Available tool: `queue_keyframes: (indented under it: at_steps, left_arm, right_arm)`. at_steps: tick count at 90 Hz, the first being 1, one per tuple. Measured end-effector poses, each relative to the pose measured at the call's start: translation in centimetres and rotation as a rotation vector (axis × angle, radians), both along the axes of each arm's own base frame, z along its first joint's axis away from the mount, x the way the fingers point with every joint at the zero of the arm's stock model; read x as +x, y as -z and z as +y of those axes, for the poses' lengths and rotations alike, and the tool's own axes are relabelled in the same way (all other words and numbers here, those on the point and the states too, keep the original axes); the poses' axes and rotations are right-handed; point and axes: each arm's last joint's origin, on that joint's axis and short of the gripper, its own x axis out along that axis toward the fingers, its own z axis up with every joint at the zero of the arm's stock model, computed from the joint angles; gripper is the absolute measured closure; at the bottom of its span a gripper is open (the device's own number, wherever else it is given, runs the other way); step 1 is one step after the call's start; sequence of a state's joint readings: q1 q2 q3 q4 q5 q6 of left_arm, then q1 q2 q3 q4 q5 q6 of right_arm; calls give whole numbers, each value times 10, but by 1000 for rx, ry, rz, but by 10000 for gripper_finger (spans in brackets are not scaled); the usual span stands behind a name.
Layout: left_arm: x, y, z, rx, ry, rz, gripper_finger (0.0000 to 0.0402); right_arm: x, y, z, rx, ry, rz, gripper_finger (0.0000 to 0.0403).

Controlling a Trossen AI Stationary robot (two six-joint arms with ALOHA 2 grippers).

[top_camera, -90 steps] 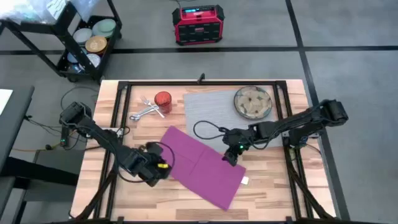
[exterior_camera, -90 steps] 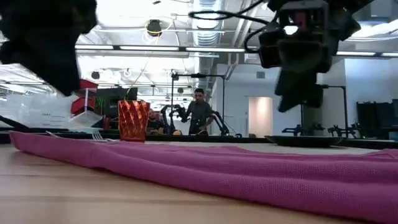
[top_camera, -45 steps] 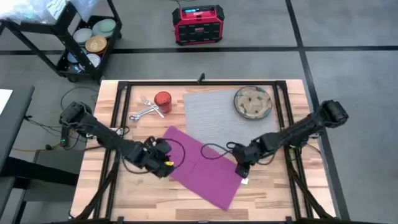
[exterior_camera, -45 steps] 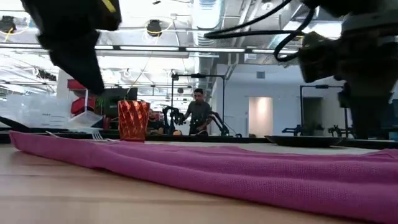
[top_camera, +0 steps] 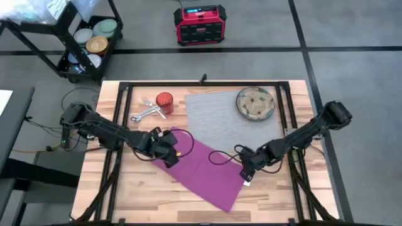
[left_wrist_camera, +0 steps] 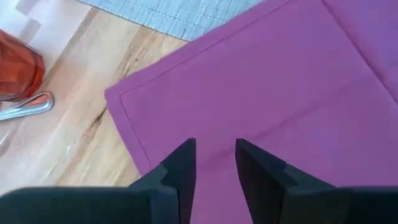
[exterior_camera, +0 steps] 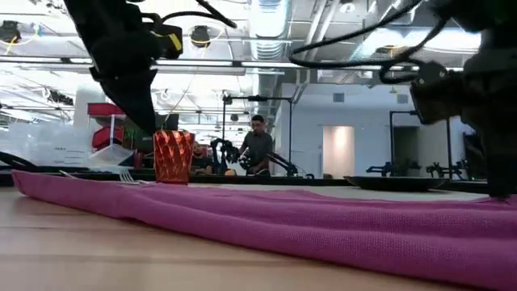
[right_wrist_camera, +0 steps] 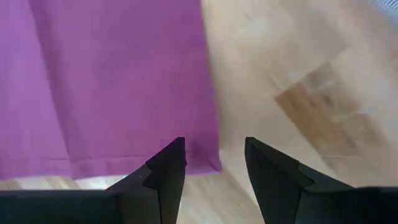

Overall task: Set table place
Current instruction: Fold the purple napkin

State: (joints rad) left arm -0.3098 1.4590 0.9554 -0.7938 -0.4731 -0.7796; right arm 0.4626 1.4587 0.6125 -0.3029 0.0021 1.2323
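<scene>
The magenta napkin [top_camera: 204, 166] lies flat and aslant on the wooden table [top_camera: 276, 201], its far edge over the grey mat [top_camera: 220, 116]. The plate [top_camera: 255, 103] sits on the mat's far right corner. The orange cup [top_camera: 164, 100] and the cutlery [top_camera: 146, 112] rest on the wood at the far left. My left gripper [left_wrist_camera: 214, 152] hovers open over the napkin's left corner [left_wrist_camera: 124, 99], clear of it in the low view [exterior_camera: 145, 113]. My right gripper [right_wrist_camera: 214, 155] is open, with a finger on either side of the napkin's right corner [right_wrist_camera: 208, 158]. My right gripper points down at the napkin's right corner [right_wrist_camera: 208, 158], and in the low view its fingers [exterior_camera: 501, 182] reach down to the cloth's outline. Whether they touch the cloth, I cannot tell.
Black frame bars [top_camera: 120, 119] run along the table's left and right sides. Arm cables [top_camera: 217, 157] loop over the napkin. Bare wood lies along the near edge. On the floor beyond stand a red box [top_camera: 200, 25] and a cart of dishes [top_camera: 91, 41]. A person [exterior_camera: 258, 145] stands far behind.
My left gripper has moved from the wood near the napkin toward the far edge and right, over the napkin's left corner. My right gripper has moved toward the near edge and right, down to the napkin's right corner. The napkin has stayed put.
</scene>
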Motion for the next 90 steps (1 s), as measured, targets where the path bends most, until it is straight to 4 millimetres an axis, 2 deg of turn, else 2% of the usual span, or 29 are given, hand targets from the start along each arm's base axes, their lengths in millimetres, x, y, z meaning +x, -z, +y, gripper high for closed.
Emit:
queue_keyframes:
  at_steps: [11,18,25,33,38,51,63,76,90]
  left_arm:
    - [1,0,2,3,8,10,307]
    - [1,0,4,8,18,17,307]
    - [2,0,7,16,25,24,307]
    - [2,0,10,18,19,28,307]
    - [3,0,11,19,15,29,307]
    - [3,0,16,31,31,44,307]
    - [4,0,21,44,42,59,307]
    - [6,1,31,34,70,89,307]
    - [7,14,46,-59,114,100,307]
  right_arm:
    - [0,3,2,32,14,-41,253]
    - [0,3,2,32,14,-41,269]
    - [-1,3,3,29,12,-40,307]
    - [-2,3,5,29,1,-43,372]
    - [-2,3,7,34,-6,-47,391]
    - [0,-4,13,45,-12,-51,400]
    - [2,-23,15,5,-20,-64,401]
    - [-3,-50,9,-68,-14,-84,402]
    - [-17,-58,-3,-132,0,-13,402]
